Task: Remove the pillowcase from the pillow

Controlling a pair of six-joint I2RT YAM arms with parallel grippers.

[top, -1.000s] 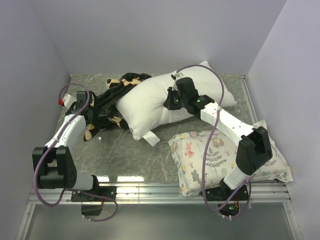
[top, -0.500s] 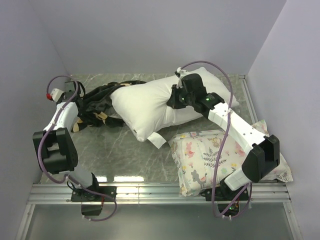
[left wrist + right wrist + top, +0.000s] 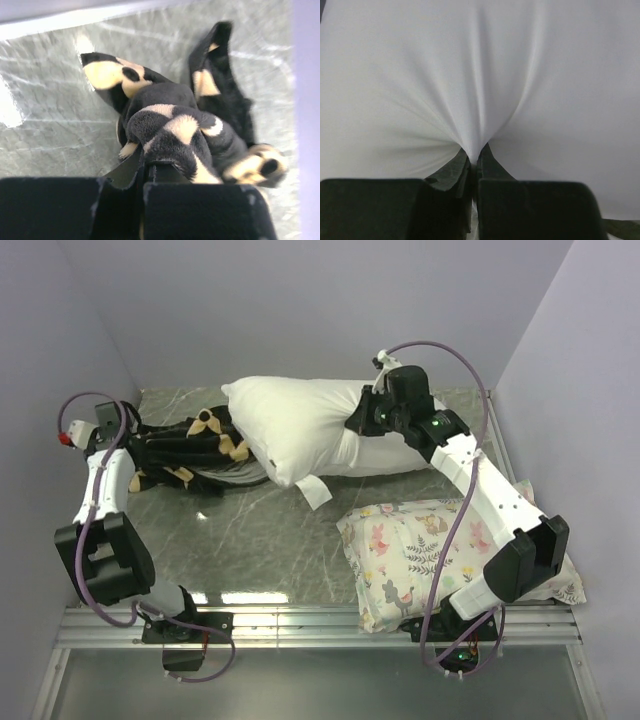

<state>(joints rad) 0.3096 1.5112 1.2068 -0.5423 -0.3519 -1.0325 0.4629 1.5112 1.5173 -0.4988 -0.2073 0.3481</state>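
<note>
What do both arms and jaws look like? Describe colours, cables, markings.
Left arm and right arm: white links, bulky black joints, each trailed by a looping mauve cable. Red tip near the left wrist; green lights on the right arm. Jaws: black, blocky.

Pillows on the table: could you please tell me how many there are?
2: the plain white pillow at the back, pinched by the right gripper; the floral-print pillow at the front right. No others show.

The pillow (image 3: 480, 75) spills past the right wrist view's edges.
</note>
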